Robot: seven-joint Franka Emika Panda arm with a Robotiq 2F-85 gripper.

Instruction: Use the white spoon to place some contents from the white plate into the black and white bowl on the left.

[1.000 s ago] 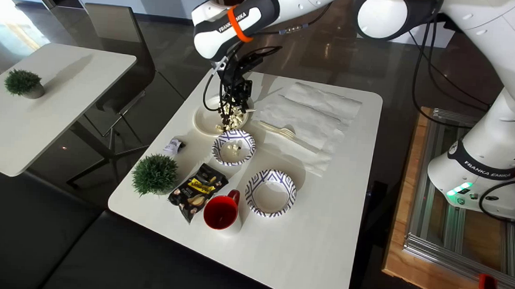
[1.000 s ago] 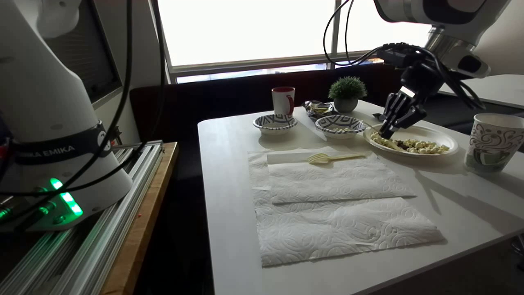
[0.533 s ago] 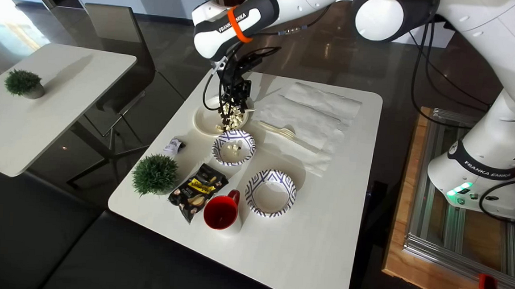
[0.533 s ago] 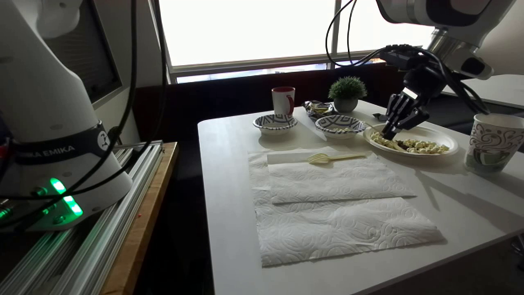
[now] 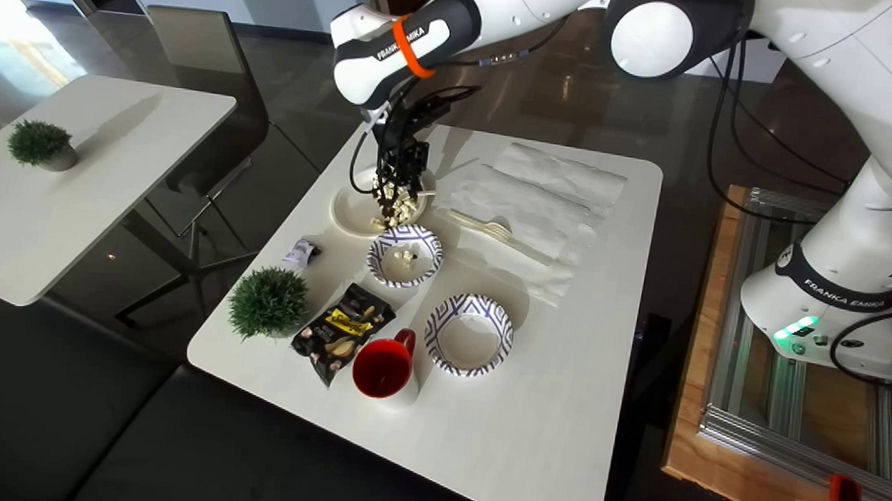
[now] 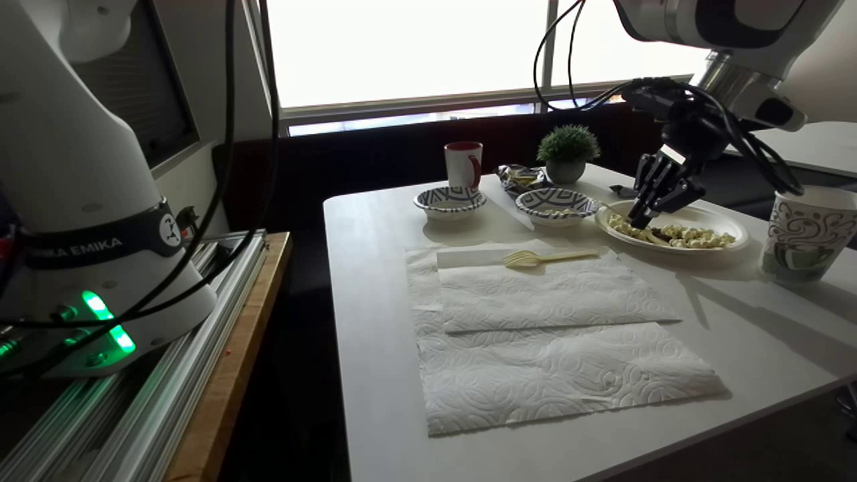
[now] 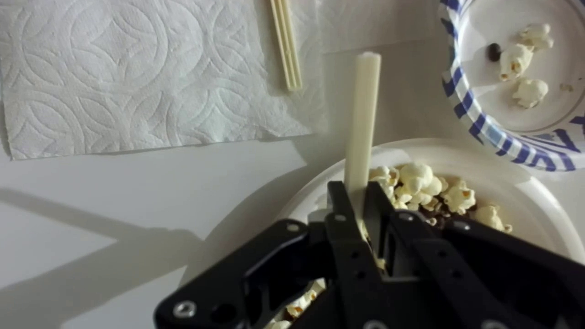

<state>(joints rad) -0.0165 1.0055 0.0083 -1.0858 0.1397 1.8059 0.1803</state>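
My gripper is shut on the white spoon; its handle sticks out past the fingertips and its head is hidden. The gripper sits low over the white plate, also in both exterior views. The contents, pale popcorn with dark pieces, lie on the plate around the fingers. A black-and-white patterned bowl beside the plate holds several pieces; it shows in both exterior views. A similar empty bowl stands farther from the plate, on the left in an exterior view.
Paper towels with a pale fork lie beside the plate. A patterned paper cup stands near the plate. A red-and-white mug, a snack bag, a small wrapper and a potted plant stand beyond the bowls.
The gripper has shifted slightly with the spoon, away from the paper towels in an exterior view. The plate has slid a little the same way. The bowls have not moved.
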